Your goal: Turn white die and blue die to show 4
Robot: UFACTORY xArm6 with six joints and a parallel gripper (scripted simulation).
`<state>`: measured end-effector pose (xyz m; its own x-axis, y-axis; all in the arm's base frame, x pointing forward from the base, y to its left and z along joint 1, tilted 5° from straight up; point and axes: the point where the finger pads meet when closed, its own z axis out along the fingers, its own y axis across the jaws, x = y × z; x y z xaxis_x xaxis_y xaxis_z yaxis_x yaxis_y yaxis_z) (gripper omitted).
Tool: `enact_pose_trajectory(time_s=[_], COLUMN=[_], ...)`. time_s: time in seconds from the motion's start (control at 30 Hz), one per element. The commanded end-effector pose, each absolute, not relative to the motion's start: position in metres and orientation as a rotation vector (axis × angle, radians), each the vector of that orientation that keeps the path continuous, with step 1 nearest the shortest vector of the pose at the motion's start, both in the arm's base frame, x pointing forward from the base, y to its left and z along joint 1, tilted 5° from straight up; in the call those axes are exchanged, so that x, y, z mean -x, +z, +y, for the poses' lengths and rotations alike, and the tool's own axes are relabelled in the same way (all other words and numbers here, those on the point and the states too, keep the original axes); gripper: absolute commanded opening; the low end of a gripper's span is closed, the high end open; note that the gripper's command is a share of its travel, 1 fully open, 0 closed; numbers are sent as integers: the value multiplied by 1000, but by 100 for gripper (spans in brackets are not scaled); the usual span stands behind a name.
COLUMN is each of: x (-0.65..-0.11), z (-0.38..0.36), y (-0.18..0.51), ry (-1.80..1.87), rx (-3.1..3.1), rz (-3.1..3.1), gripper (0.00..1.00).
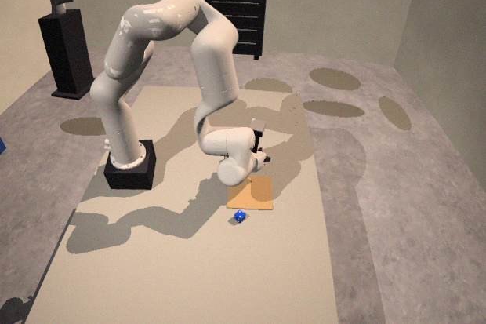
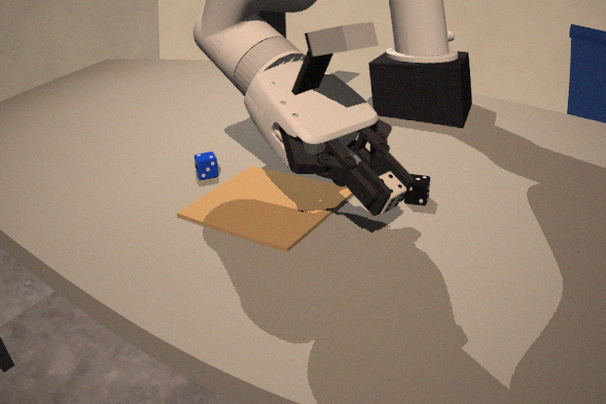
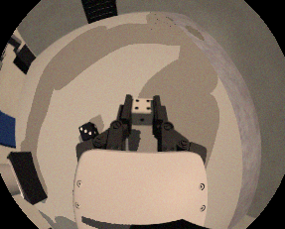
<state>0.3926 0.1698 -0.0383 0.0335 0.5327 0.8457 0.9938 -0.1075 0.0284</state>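
My gripper (image 1: 267, 159) (image 2: 392, 196) (image 3: 142, 103) is tilted far over and shut on the white die (image 2: 394, 189) (image 3: 142, 111), low over the table beside the mat's edge. The wrist view shows a four-pip face and, below it, a one-pip face. The arm hides this die in the top view. The black die (image 2: 419, 189) (image 3: 88, 131) stands on the table close behind the fingertips; it is hidden in the top view. The blue die (image 1: 239, 216) (image 2: 206, 165) lies on the table just off the orange mat (image 1: 239, 200) (image 2: 230, 193), which lies flat. Its top number is hard to read.
The arm's black base (image 1: 129, 172) (image 2: 418, 90) stands on the table behind the dice. A grey camera block (image 1: 258, 125) (image 2: 342, 39) sticks out from the wrist. The table's edge runs along the lower left of the exterior view.
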Motion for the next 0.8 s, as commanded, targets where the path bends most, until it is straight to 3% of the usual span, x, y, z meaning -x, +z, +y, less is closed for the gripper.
enact_pose_trajectory(time_s=[0.0, 0.77], x=[-395, -395], z=[169, 169], y=[-51, -58], ry=[-974, -974], rx=[1704, 1704], rz=[-1557, -1557], gripper=[21, 21])
